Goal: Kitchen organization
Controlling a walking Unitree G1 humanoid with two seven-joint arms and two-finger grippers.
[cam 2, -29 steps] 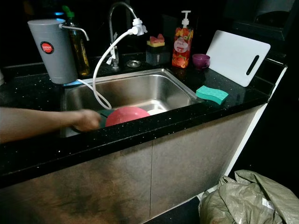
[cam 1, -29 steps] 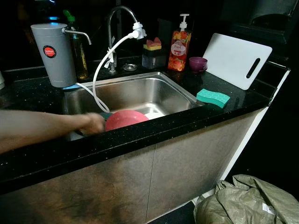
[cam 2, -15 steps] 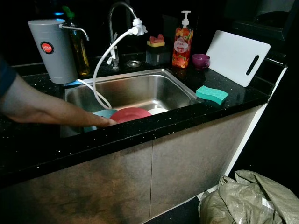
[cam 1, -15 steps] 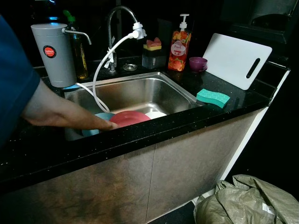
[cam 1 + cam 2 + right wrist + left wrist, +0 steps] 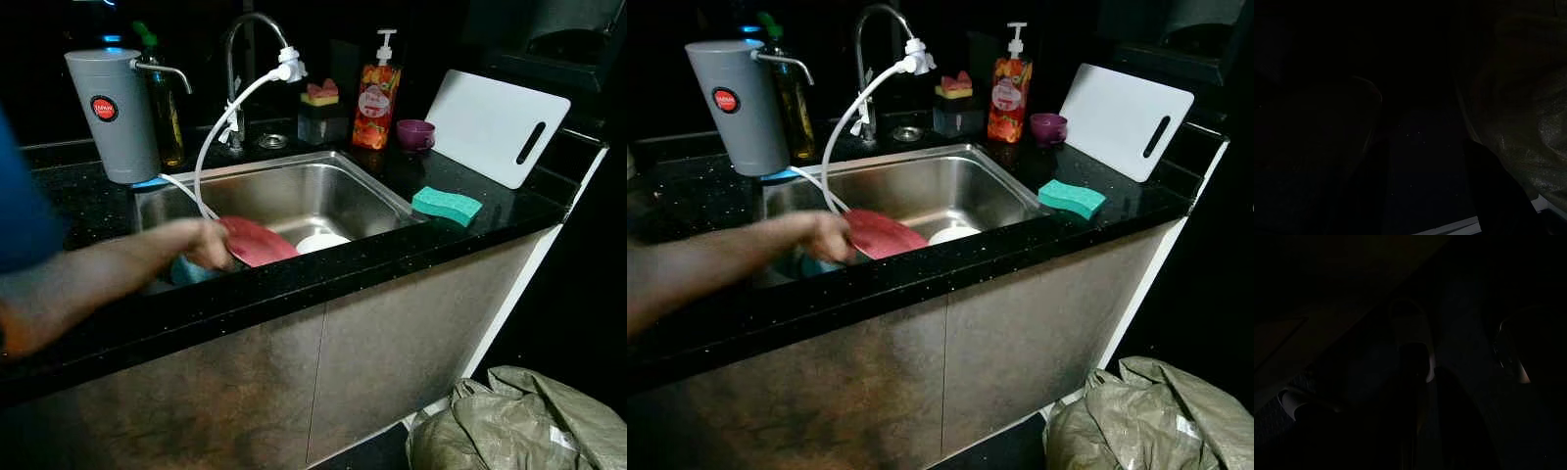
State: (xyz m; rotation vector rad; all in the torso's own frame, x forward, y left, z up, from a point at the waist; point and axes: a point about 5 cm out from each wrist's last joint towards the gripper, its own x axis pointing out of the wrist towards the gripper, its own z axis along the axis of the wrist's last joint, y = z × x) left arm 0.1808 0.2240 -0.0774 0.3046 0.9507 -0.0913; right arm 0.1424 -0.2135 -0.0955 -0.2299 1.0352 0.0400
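1. Person's hand [image 5: 208, 244] reaching from the left over the black speckled countertop [image 5: 88, 211] into the stainless steel sink [image 5: 323, 191], closed on the edge of a tilted red round plate [image 5: 257, 241]; fingers blurred, exact grip hard to make out.
2. Beneath the hand, a teal dish [image 5: 189, 270], mostly hidden by hand and plate.
3. Beside the red plate, a white dish [image 5: 321, 242], partly cut off by the sink's front rim.
4. White flexible hose [image 5: 220, 122] looping from the chrome tap [image 5: 238, 39] down into the basin, lower end lost behind the forearm.
5. Behind the sink: grey water filter canister [image 5: 111, 113], orange soap pump bottle [image 5: 377, 98], small purple cup [image 5: 415, 133].
6. Right of the sink: green sponge [image 5: 447, 205] lying flat, white cutting board [image 5: 497, 126] leaning.
7. On the floor, crumpled olive sack [image 5: 519, 421], cut off at the frame edge.
8. Wrist views nearly black; finger state of both grippers impossible to tell.
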